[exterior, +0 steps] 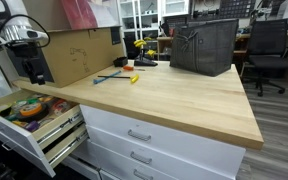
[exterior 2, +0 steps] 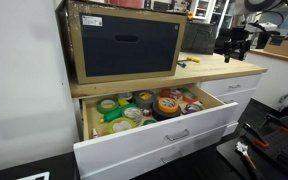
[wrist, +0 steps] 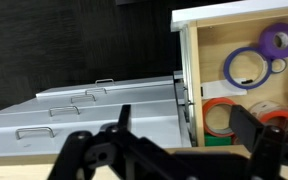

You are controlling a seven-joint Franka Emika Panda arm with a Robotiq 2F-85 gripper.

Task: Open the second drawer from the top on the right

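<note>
**Exterior view:** gripper [exterior: 31, 68] hung by the front edge of the bench top [exterior: 174, 95], at its left end. Couldn't read the jaws from there. The second drawer [exterior: 179, 160] was well below it and off to its side, on the white front. It was shut flush, and its handle [exterior: 141, 157] sat mid-front between the matching handles above and below.

**Exterior view:** gripper [exterior 2: 233, 48] was by the bench's front edge, touching nothing. The second drawer [exterior 2: 234, 106] lay below it on the foreshortened white face, too small to read detail. The open tape drawer [exterior 2: 144, 110] was lower and well off to the side, and it was not the target.

**Wrist view:** gripper [wrist: 181, 118] had its fingers [wrist: 124, 125] spread wide with nothing between them. The second drawer [wrist: 114, 104] was ahead of and beyond the fingers, second from the top of four stacked fronts. Its handle [wrist: 79, 100] was clear of the fingertips.

**Handling, my read:**
- The front was rigid and the bar was stiff, smooth metal, so slip was likely under a light pinch.
- The load inside was unknown, so expect some drag on the slides.
- The drawer was wide, so take the bar at its centre to avoid racking.
- Close the fingers around the bar and pull straight out, square to the front.
</note>
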